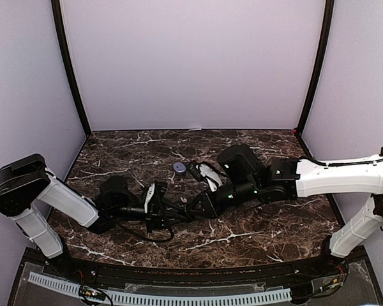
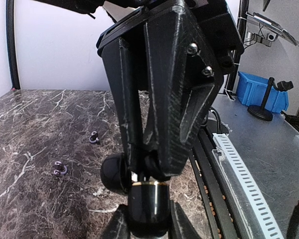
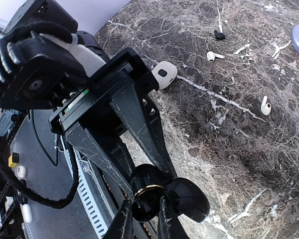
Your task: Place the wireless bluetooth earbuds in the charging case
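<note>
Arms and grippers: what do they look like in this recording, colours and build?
Both the left arm and right arm have white link shells with black joint housings. A black cable loops off the left wrist. The left gripper and right gripper are matte black printed plastic with tapering wedge-shaped fingers; silver screw heads show on the left one.

Standing here, I can read no word, brand, number or sign on anything: not on the black charging case, the white earbuds, or the tabletop.
</note>
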`<action>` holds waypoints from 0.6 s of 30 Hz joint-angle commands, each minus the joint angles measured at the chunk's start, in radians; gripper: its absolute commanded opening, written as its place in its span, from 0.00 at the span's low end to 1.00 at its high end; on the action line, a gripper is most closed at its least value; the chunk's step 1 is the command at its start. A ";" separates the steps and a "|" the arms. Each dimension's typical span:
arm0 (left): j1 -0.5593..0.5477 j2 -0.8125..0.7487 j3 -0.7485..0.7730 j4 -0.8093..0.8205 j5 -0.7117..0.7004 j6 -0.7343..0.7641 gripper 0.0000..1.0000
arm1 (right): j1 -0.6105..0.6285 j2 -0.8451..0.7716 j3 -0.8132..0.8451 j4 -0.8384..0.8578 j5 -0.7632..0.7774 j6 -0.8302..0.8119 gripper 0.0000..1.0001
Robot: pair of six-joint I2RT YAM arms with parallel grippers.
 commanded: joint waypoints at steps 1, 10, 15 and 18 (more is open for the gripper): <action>-0.008 -0.011 0.024 0.067 0.117 -0.023 0.00 | -0.010 -0.039 -0.032 0.021 0.021 -0.069 0.15; -0.008 0.004 0.047 0.083 0.232 -0.085 0.00 | 0.007 -0.098 -0.095 0.081 0.023 -0.252 0.15; -0.008 0.000 0.063 0.077 0.267 -0.122 0.00 | 0.046 -0.150 -0.148 0.148 0.097 -0.359 0.17; -0.008 -0.005 0.065 0.071 0.270 -0.131 0.00 | 0.074 -0.162 -0.172 0.176 0.142 -0.422 0.19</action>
